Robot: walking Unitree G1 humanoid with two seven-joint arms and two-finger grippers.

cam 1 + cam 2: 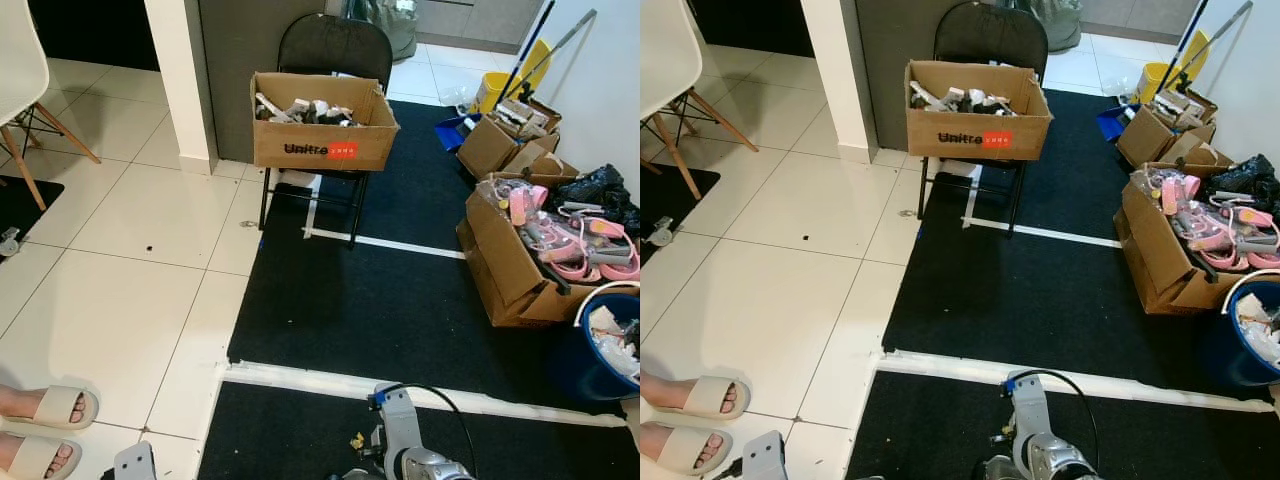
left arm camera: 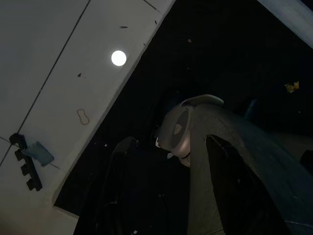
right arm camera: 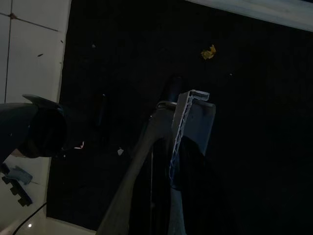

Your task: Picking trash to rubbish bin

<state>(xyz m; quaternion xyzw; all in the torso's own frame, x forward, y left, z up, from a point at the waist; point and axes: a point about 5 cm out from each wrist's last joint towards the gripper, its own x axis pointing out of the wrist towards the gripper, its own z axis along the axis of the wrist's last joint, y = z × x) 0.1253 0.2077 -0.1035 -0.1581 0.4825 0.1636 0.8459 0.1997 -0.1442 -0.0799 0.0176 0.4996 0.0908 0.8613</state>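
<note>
Chair bearing box stands beyond bin.

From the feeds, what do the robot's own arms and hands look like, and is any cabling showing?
In the eye views the right arm is silver-grey metal with a blue fitting near its top and a thin black cable looping over it. The left arm shows as a pale grey block. In the dim wrist views the left hand and right hand look dark.

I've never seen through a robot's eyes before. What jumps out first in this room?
A cardboard box full of parts sits on a black folding chair straight ahead. More open boxes, one holding pink items, line the right side beside a blue bin. A person's sandalled feet stand on the white tiles at lower left.
</note>
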